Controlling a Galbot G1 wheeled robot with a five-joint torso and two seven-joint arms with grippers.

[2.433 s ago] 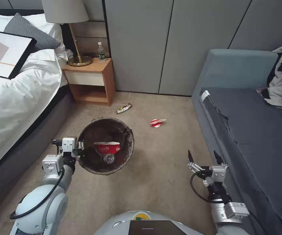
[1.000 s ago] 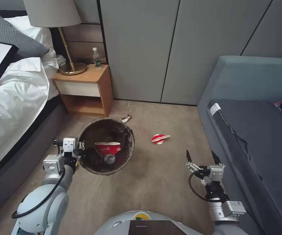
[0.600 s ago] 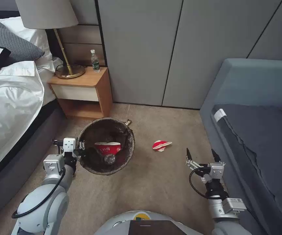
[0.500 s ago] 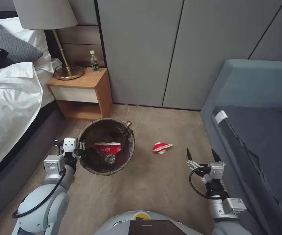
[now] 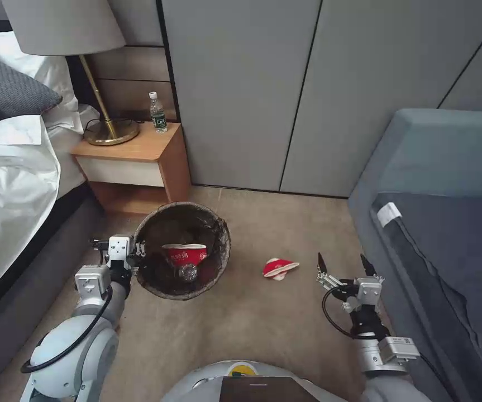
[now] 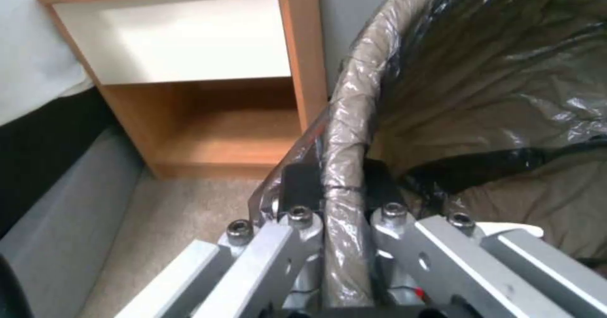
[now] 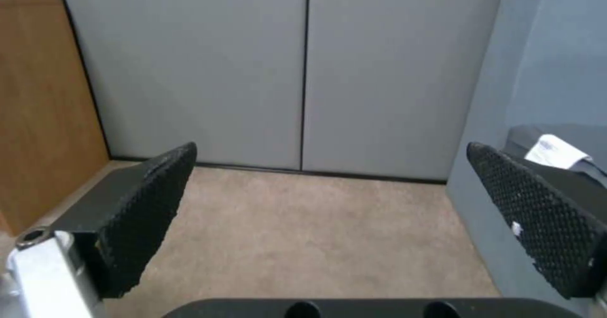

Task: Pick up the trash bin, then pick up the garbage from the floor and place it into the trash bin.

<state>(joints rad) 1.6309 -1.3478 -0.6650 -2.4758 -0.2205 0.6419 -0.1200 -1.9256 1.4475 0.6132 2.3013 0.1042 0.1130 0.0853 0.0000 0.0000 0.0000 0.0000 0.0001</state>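
Your left gripper (image 6: 335, 204) pinches the trash bin (image 5: 182, 249) by its liner-wrapped rim, holding it beside the nightstand (image 5: 132, 162). Your right gripper (image 5: 344, 265) hangs spread, well above and to the right of the crushed red-and-white cup (image 5: 279, 268) on the carpet. That thin rim hold could slip on slick plastic, tipping the bin. The writing on the red cup (image 5: 184, 254) inside can't be read.

Right gripper (image 7: 332, 223) fingers (image 7: 149, 209) spread, carpet (image 7: 316, 237)
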